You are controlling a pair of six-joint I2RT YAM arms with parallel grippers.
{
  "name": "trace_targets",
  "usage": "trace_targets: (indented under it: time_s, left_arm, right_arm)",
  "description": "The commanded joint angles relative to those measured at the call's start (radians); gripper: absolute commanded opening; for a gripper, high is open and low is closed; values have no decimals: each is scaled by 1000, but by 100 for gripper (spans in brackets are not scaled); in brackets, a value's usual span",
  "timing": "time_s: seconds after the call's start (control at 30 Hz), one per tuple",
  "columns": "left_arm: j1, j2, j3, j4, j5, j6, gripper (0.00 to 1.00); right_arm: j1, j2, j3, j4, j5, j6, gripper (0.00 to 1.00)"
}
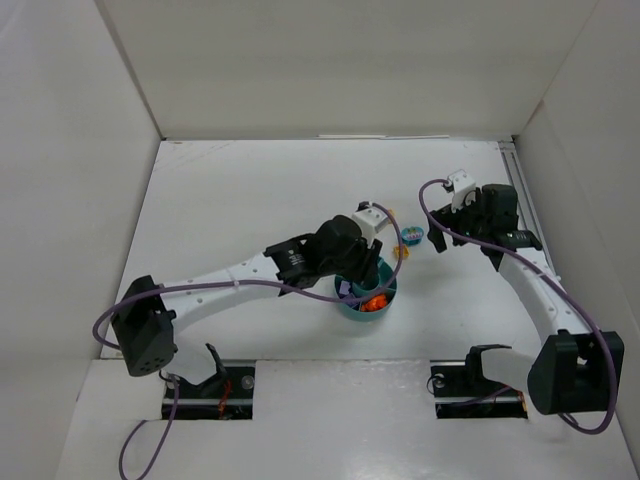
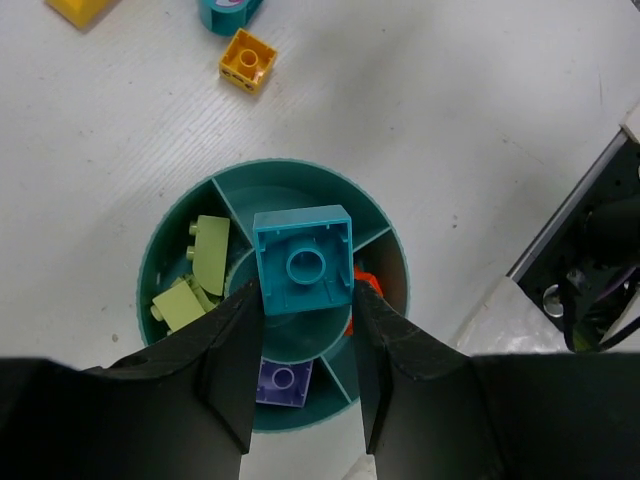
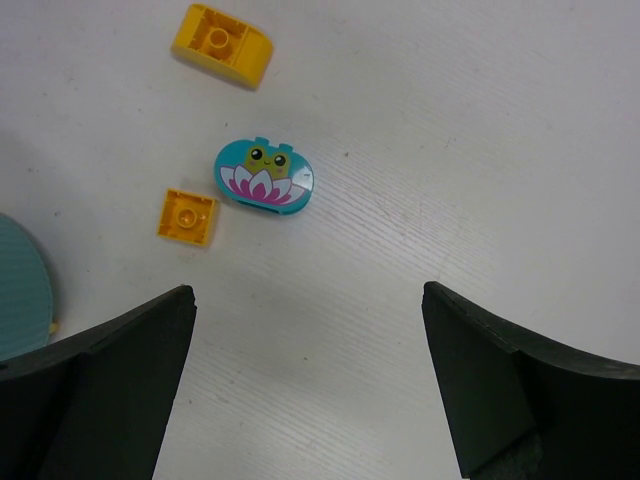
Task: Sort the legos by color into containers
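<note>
Sorting is looking well underway but not finished. The teal dish [image 2: 290,166] is already holding lime green bricks [image 2: 205,255] in its left wedge, a purple brick [image 2: 282,382] in the near wedge and an orange piece [image 2: 362,280] in the right wedge, mostly hidden behind a finger. The far wedges are appearing empty where they show. Three pieces are lying loose on the worktop [image 3: 450,120] just beyond the dish: a yellow square brick [image 3: 187,216], a yellow curved brick [image 3: 221,43] and a teal oval piece [image 3: 265,175] printed with a flower and a little face. By my reckoning the yellow sort is not yet begun and the teal one is in progress.

The left hand [image 2: 307,300] is clamping a teal brick [image 2: 303,258] by two opposite sides, its underside facing the wrist camera, and is holding it over the dish, roughly above the centre well. Whether the brick is touching the dish I cannot tell. The right hand [image 3: 308,292] is hanging over the worktop with its fingers wide apart, gripping nothing. The teal oval piece is lying ahead of it and slightly left, with the yellow square brick just beside that piece.
</note>
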Motion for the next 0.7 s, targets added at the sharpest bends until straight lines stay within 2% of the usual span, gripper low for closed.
trace_targets:
  time_s: [0.0, 0.2, 0.3, 0.33, 0.43, 0.63, 0.67]
  left_arm:
    - [-13, -43, -19, 12, 32, 12, 22]
    - [-13, -52, -39, -25, 10, 3, 22]
    - [-13, -62, -48, -25, 10, 3, 30]
    - [-13, -62, -59, -25, 25, 3, 36]
    - [-13, -71, -68, -34, 26, 3, 41]
    - [-13, -80, -68, -53, 15, 3, 65]
    - [-13, -80, -68, -53, 15, 3, 65]
  right_arm:
    - [-9, -25, -2, 37, -23, -1, 100]
    - [-9, -34, -11, 37, -23, -1, 100]
    - [-9, -34, -11, 37, -23, -1, 100]
    - [-9, -34, -11, 37, -23, -1, 100]
    - [-9, -34, -11, 37, -23, -1, 100]
    - [-9, -34, -11, 46, -23, -10, 100]
    - [-9, -34, -11, 46, -23, -10, 100]
